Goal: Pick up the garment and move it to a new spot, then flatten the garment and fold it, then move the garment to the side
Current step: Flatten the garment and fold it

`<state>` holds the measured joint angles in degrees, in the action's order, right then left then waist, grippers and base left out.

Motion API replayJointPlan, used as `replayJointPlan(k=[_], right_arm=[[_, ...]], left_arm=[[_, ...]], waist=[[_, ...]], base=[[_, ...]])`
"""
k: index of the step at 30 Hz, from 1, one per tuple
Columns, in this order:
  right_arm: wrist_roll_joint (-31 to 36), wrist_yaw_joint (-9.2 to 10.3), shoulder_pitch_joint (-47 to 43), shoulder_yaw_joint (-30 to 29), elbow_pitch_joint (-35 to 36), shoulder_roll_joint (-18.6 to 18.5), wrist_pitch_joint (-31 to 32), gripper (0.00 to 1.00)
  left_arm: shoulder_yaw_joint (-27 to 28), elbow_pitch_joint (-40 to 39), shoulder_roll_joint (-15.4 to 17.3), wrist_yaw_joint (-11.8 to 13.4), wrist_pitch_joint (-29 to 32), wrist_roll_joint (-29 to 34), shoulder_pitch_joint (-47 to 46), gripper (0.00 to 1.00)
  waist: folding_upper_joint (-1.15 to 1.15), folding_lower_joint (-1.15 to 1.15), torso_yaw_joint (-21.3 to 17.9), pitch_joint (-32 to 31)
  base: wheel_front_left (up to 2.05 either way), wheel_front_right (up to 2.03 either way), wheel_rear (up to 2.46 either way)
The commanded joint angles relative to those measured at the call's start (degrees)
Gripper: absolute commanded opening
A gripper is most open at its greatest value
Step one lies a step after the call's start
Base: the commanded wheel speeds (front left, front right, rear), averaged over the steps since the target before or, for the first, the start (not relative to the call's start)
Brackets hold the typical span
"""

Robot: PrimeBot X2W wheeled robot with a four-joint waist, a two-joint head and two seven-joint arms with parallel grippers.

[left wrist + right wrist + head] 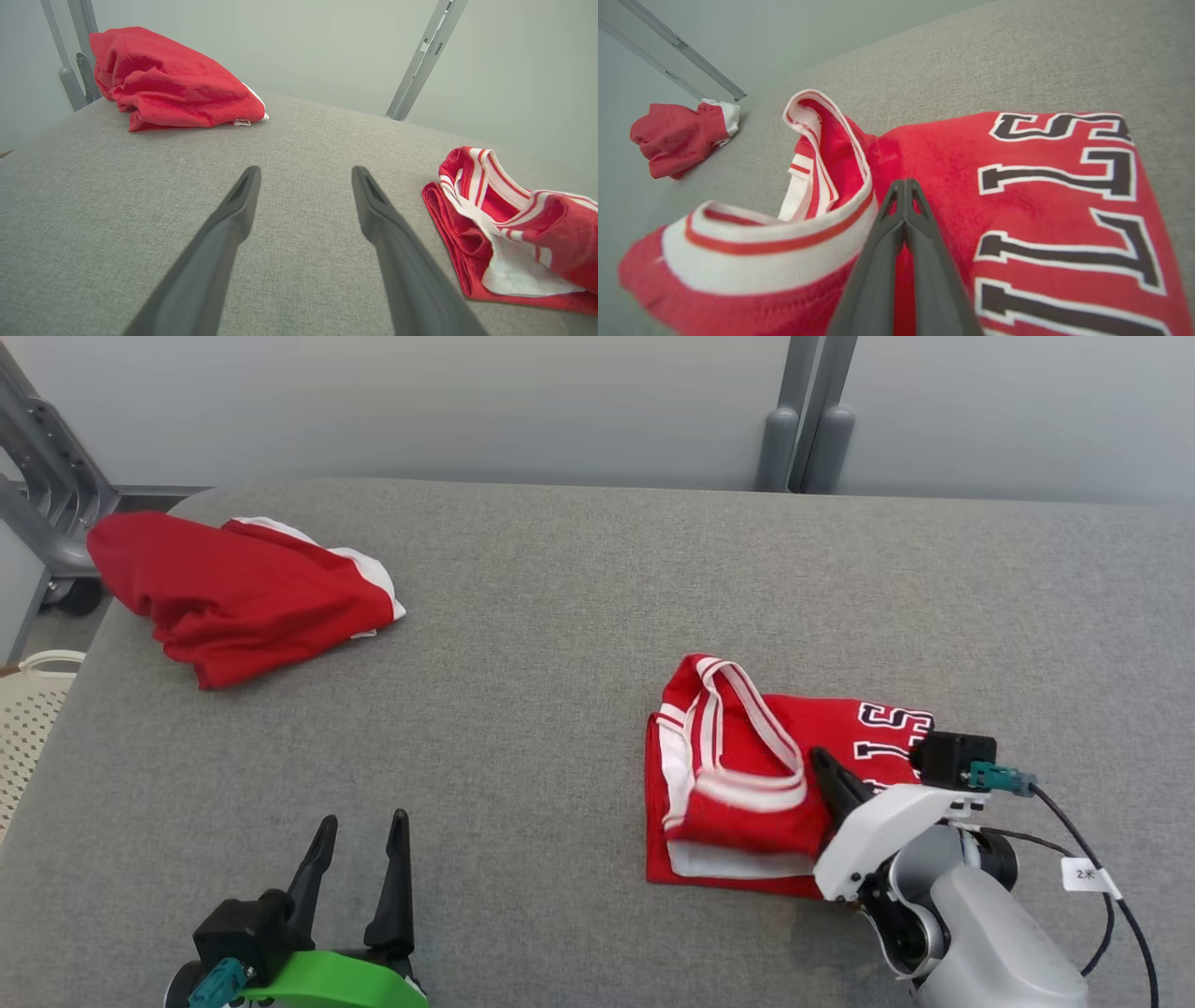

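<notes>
The garment point(747, 775) is a red jersey with white-and-red trim and black lettering, lying folded on the right part of the grey table point(560, 616). My right gripper point(823, 758) is shut, its joined fingers lying over the jersey's middle beside the striped collar. In the right wrist view the shut gripper point(904, 183) points across the red cloth point(1017, 210), and no fold shows pinched between the tips. My left gripper point(363, 819) stands open over bare table at the lower left, nothing between its fingers. The left wrist view has that open gripper point(306, 171) with the jersey point(504, 233) off to its right.
A second red garment point(243, 593) lies crumpled at the table's far left corner, also seen as a red heap point(173, 84) and a small red heap point(679, 137). A white perforated basket point(33, 709) stands off the left edge. Grey posts point(803, 439) rise behind the table.
</notes>
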<state>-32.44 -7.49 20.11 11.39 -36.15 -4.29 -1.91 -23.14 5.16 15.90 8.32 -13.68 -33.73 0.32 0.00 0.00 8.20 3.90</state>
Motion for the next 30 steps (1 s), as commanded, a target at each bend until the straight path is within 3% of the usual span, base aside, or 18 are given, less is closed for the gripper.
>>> replayJointPlan(k=[1, 13, 23, 24, 27, 28, 30], right_arm=[[-0.58, 0.01, 1.12, 2.44, -0.97, 0.33, -0.49, 0.0], [0.14, 0.01, 3.22, 19.34, -5.61, 0.58, -2.55, 0.0], [0.54, 0.01, 7.56, 20.3, -3.88, -2.73, -9.78, 0.0], [0.76, 0.01, 7.66, 19.73, -3.41, -3.13, -10.29, 0.05], [1.43, 0.01, 7.45, 17.13, -1.89, -4.41, -11.49, 0.51], [1.68, 0.01, 7.09, 16.03, -1.34, -4.8, -11.72, 1.0], [2.2, 0.01, 6.11, 13.84, -0.42, -5.52, -11.94, 1.0]], left_arm=[[0.08, -0.11, 0.47, 0.39, -0.01, -0.4, 0.32, 1.0], [0.34, -0.45, 0.83, 0.85, 0.11, -0.79, 1.09, 1.0], [0.64, -0.7, 0.84, 1.19, -0.37, -0.93, 1.71, 1.0], [0.64, -0.72, 0.79, 1.25, -0.39, -0.94, 1.76, 1.0], [0.62, -0.9, 0.73, 1.38, -0.48, -0.92, 1.72, 1.0], [0.61, -0.96, 0.72, 1.34, -0.43, -0.93, 1.78, 1.0], [0.64, -1.05, 0.72, 1.44, -0.49, -0.99, 2.03, 1.0]], waist=[[0.0, 0.0, 0.16, -0.39], [0.0, 0.0, 0.02, -1.09], [0.0, 0.0, -2.37, -2.06], [0.0, 0.0, -2.7, -2.25], [0.0, 0.0, -3.7, -2.83], [0.0, 0.0, -4.05, -2.99], [0.0, 0.0, -4.71, -3.31]], base=[[0.0, 0.0, 0.0], [0.0, 0.0, 0.0], [0.0, 0.0, 0.0], [0.0, 0.0, 0.0], [0.0, 0.0, 0.0], [0.0, 0.0, 0.0], [0.0, 0.0, 0.0]])
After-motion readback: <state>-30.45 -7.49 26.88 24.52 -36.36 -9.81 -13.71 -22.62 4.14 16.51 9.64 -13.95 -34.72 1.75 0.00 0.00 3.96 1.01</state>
